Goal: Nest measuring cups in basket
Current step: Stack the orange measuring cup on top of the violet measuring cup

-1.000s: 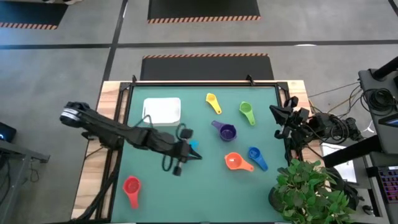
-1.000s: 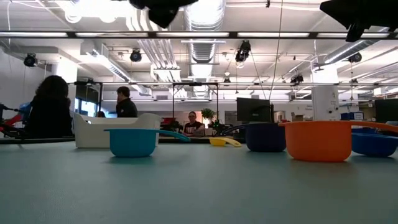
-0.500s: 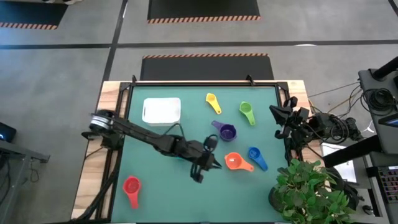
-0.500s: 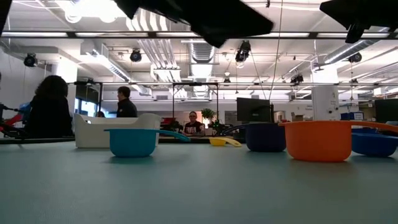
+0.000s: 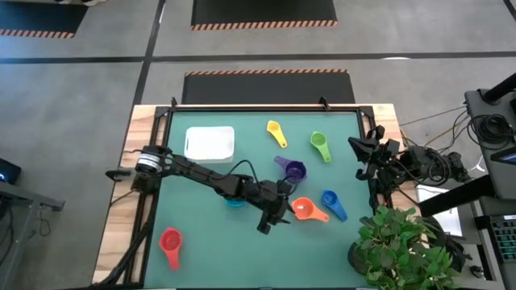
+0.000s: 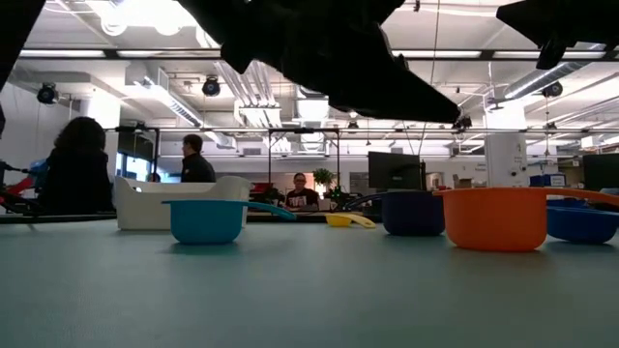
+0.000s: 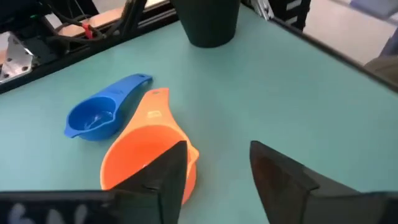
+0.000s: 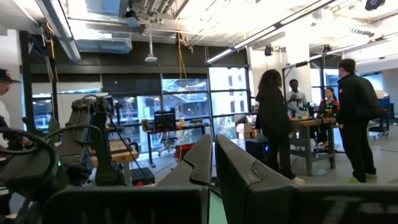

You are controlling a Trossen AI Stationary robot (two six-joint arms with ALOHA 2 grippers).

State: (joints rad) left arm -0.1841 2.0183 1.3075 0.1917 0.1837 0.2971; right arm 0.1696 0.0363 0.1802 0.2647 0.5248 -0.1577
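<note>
since a second back the left gripper (image 7: 214, 171) has swung from the light blue cup (image 5: 235, 202) to the orange cup (image 7: 146, 155), fingers apart (right gripper (image 8: 212, 163) parked, fingers together), so it should straddle the rim squarely before closing.

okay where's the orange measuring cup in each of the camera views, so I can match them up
High view: the orange measuring cup lies right of centre on the mat, at the left end effector.
Low view: at the right, a wide orange bowl on the table.
Left wrist view: lower left, by the end effector's fingers.
Right wrist view: not in it.
Shared landmark: the dark blue cup beside it.
</note>
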